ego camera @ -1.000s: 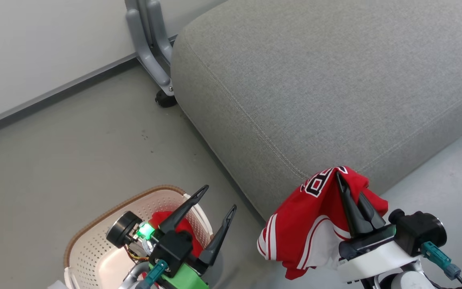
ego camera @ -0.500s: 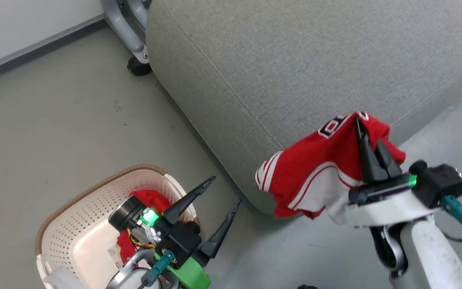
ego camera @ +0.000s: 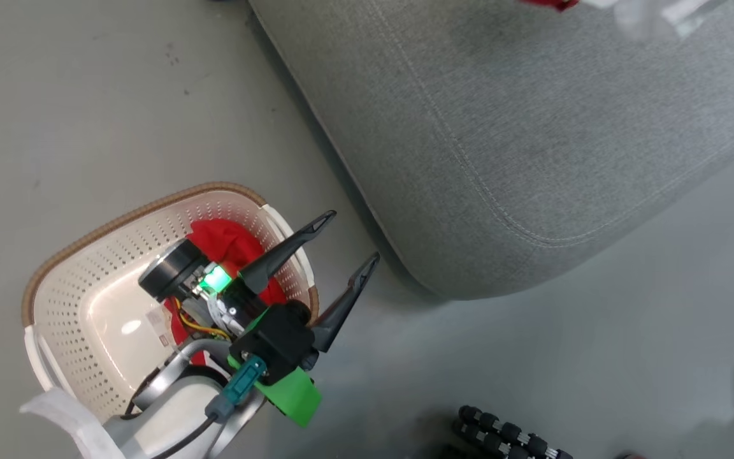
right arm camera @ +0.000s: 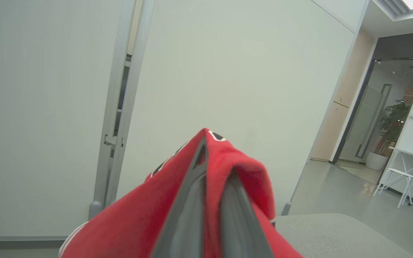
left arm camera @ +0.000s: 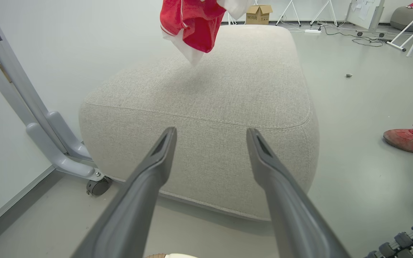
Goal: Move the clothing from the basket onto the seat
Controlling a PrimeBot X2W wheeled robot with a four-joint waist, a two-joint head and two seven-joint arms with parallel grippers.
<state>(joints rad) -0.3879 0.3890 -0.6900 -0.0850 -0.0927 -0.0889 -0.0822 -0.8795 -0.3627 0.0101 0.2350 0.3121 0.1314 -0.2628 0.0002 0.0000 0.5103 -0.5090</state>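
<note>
Left wrist view. A: jersey (left arm camera: 192, 21) hangs in the air over the top of the seat (left arm camera: 210, 89), its lowest white corner apparently clear of the fabric. It is not yet laid down.

B: Who has it?

A: The right gripper (right arm camera: 216, 161). Right wrist view: both dark fingers are pressed together with red cloth pinched between them, and the rest is draped over and down both sides. Black white-edged lettering shows at the fold.

B: And the left gripper (ego camera: 351, 237)?

A: Head view: fingers spread wide, nothing between them, poised above the near-seat end of the basket (ego camera: 118, 220). A red piece (ego camera: 220, 239) lies bunched inside against that end wall. The basket sits on the floor, just beside the seat's corner.

B: So the step is the carry-over, first garment nearly delivered.

A: That's my reading. The next move looks like lowering the right arm until the cloth rests on the cushion, then parting the fingers. The cloth drapes over both fingers, so it may cling; draw back along them, not sideways.

B: Then the left?

A: Dip into the basket and pinch the red piece high on its bunch. Watch the perforated wall close behind it.
</note>
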